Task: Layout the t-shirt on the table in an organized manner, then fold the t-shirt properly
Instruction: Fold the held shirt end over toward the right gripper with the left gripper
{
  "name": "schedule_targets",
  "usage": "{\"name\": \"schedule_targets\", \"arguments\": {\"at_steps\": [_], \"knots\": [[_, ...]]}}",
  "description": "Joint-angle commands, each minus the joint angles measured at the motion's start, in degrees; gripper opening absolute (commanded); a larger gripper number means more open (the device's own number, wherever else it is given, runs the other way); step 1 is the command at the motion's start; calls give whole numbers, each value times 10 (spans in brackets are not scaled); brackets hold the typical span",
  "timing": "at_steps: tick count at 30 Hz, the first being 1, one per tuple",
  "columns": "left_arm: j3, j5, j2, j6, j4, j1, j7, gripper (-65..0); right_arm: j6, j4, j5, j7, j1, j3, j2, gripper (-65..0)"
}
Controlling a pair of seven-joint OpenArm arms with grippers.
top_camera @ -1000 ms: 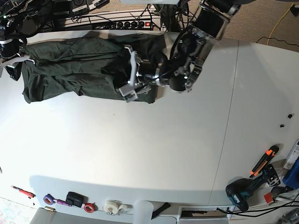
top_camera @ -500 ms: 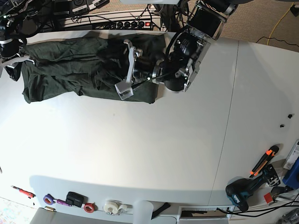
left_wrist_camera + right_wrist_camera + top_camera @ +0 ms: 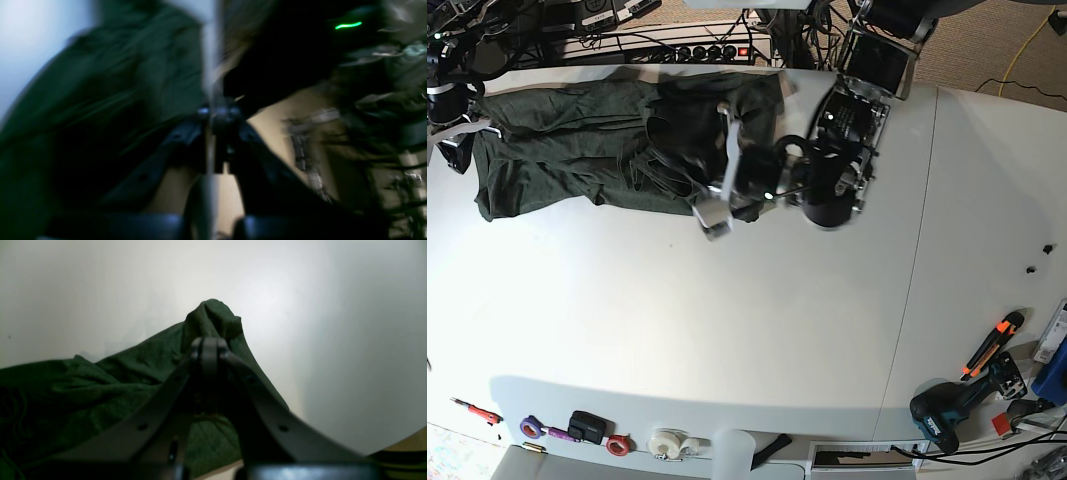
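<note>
The dark green t-shirt (image 3: 577, 140) lies crumpled in a long band across the table's (image 3: 727, 320) far left part. My left gripper (image 3: 712, 175) is over the shirt's right end. In the blurred left wrist view its jaws are nearly shut, with the green fabric (image 3: 116, 83) off to the side, not pinched. My right gripper (image 3: 472, 128) is at the shirt's left end. The right wrist view shows it shut (image 3: 208, 346) and empty above the t-shirt (image 3: 213, 316) on the white table (image 3: 333, 340).
A power strip (image 3: 677, 50) and cables run behind the table's far edge. A drill (image 3: 942, 415) and an orange-handled tool (image 3: 992, 345) lie at the right front. Tape rolls (image 3: 667, 440) sit along the near edge. A thin seam (image 3: 917, 280) crosses the tabletop.
My left gripper has risen and is closing above the shirt's right end. The right gripper holds still above the left end.
</note>
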Motion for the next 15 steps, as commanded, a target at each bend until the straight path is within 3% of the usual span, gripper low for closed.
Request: {"name": "schedule_targets", "arguments": {"at_steps": [1, 9, 15], "knots": [[-10, 7, 4, -1, 10, -8, -24, -650, -3, 9, 9, 19, 1, 1, 9, -650], [7, 170, -46, -1, 10, 23, -136, -650, -3, 9, 9, 21, 1, 1, 9, -650], [62, 189, -54, -1, 10, 43, -159, -650, -3, 9, 9, 21, 1, 1, 9, -650]]}}
